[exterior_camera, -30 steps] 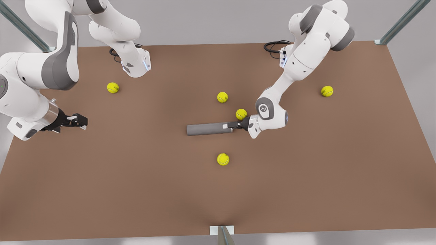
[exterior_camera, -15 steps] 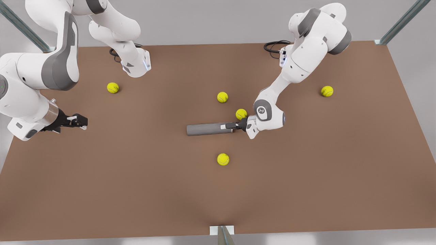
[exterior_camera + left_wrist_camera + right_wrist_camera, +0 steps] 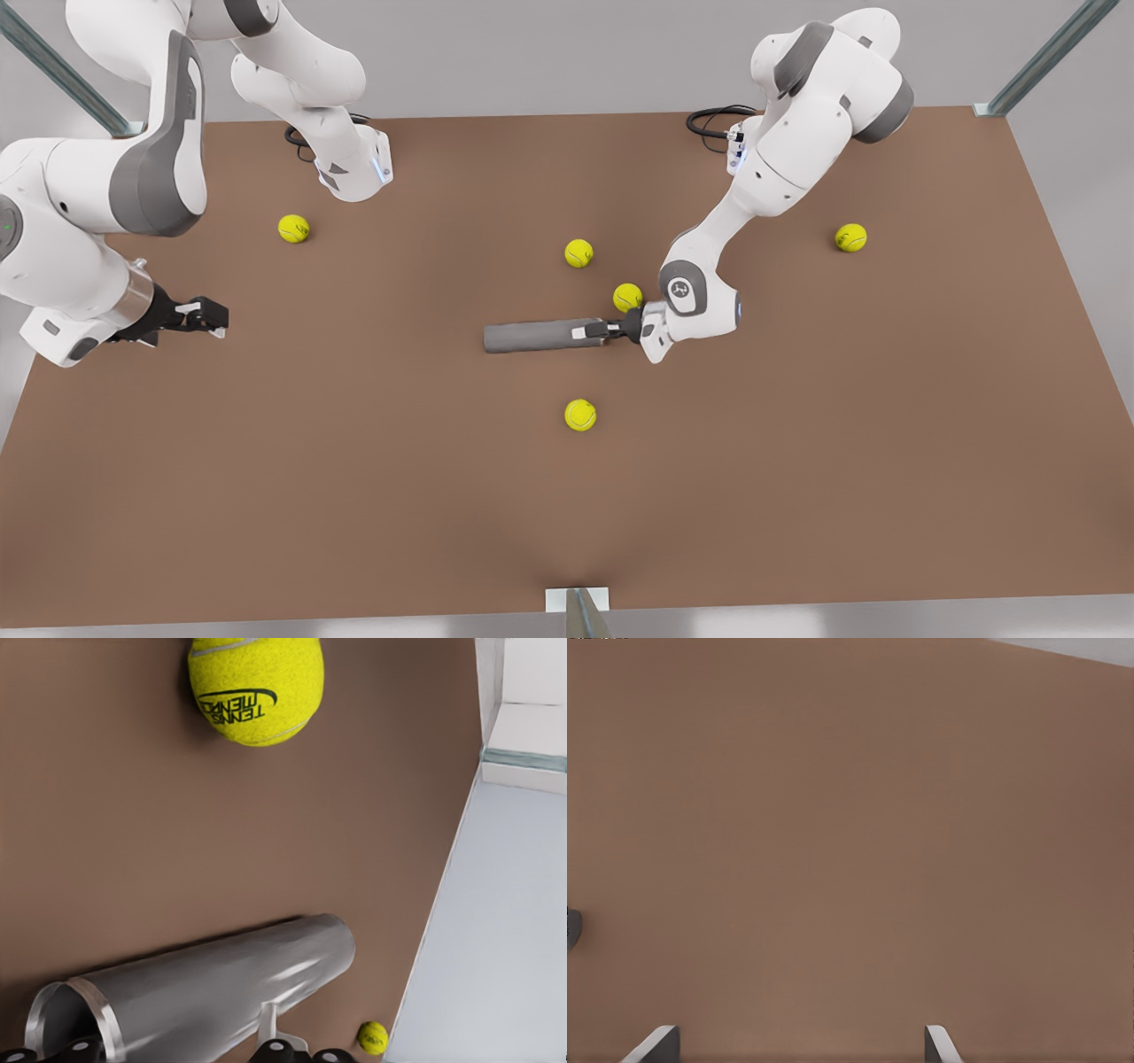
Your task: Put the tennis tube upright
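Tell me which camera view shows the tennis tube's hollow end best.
The left wrist view: the tennis tube lies close up, its open rim plainly facing the camera beside the left gripper. The front view shows the whole tube lying flat, its end covered by that gripper. The right wrist view shows bare table.

Tube (image 3: 532, 336): plain grey with a metallic sheen; lighter silver band at the open rim, dark hollow interior. Left claw (image 3: 592, 333), at the tube's open end: black body, light grey fingers. Ball (image 3: 627, 297) just beside that claw: yellow-green. Ball (image 3: 256, 687) seen from the left wrist: yellow-green, pale seam line, black printed lettering. Right claw (image 3: 211, 316): black, white fingers. Table (image 3: 797, 461): uniform matt brown, unpatterned.
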